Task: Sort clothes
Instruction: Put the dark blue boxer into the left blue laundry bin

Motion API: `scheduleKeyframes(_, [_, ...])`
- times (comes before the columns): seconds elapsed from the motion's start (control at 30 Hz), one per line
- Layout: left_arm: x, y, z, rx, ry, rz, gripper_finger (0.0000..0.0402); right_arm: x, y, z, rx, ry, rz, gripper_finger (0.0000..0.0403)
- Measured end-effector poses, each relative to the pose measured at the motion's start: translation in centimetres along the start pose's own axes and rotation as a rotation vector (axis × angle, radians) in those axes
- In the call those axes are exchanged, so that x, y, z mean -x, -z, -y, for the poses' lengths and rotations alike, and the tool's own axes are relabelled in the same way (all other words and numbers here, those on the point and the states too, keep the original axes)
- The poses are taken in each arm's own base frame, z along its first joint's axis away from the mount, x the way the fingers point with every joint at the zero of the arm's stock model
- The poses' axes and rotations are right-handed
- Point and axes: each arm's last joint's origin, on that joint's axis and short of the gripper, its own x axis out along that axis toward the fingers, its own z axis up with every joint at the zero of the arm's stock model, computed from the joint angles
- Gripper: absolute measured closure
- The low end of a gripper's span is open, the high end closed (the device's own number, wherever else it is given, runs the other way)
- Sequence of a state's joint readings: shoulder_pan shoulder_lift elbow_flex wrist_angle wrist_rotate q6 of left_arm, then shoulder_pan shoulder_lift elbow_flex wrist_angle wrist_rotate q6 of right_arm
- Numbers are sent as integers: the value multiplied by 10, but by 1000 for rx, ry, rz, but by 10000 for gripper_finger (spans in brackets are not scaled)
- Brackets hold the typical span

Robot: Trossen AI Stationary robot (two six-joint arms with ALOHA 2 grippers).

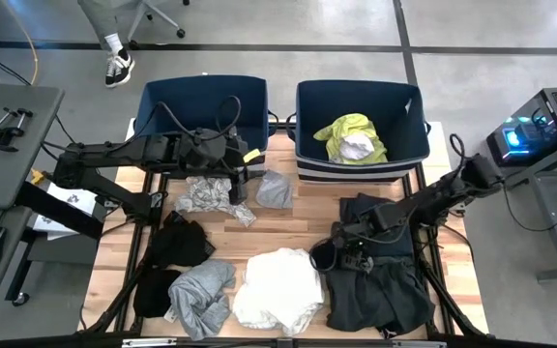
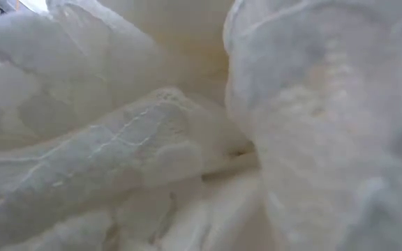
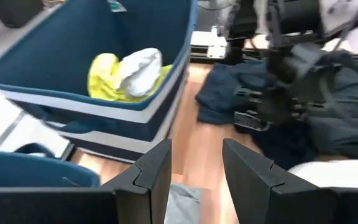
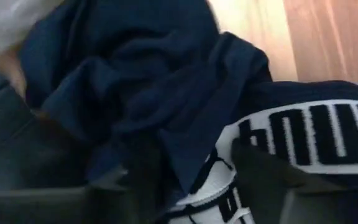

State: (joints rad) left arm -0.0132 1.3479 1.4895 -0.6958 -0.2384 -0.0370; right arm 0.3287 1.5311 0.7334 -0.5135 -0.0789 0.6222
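Grey workshop floor surrounds a wooden-slatted table (image 1: 288,232) that carries two navy bins at its far edge and a scatter of clothes.

The left tool (image 1: 243,177) hangs just in front of the left bin (image 1: 201,101), beside its near right corner. In its wrist view its fingers (image 3: 151,180) stand apart with nothing between them. Right below and beside it lies a small grey garment (image 1: 275,189), and just to its other side a grey-white patterned garment (image 1: 209,197). Ahead of it is the right bin (image 1: 361,121), which holds a neon yellow garment (image 1: 348,133) with a white piece (image 1: 358,147) bundled on top of it.

The right tool (image 1: 329,253) is down at the near-left edge of a dark navy pile (image 1: 380,271). Its wrist view is filled with dark navy fabric (image 4: 166,93) and a white waistband with dark lettering (image 4: 303,140); the fingers are hard to make out there, so I cannot tell whether they are apart or closed on the cloth.

Just beside that tool, towards the table's middle, sits a crumpled white garment (image 1: 278,288), which also fills the low view (image 2: 187,139). Farther off lie a grey garment (image 1: 201,295) and black garments (image 1: 177,242).

A person's leg and shoe (image 1: 114,58) show on the floor beyond the left bin.
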Motion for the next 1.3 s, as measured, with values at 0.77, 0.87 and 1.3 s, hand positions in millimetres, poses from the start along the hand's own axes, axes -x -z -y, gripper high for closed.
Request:
scheduleKeyframes(0.77, [-6,-23,7,-179,200,251,265,225,-119,9,44,62,887,398])
scheduleKeyframes(0.87, [-11,-21,3,-159,193,228,221,248,-134,8,92,62,1005,397])
scheduleKeyframes(1.3, [-29,-7,-9,-28,4,142,119,273,-155,6,255,-71,1084,398])
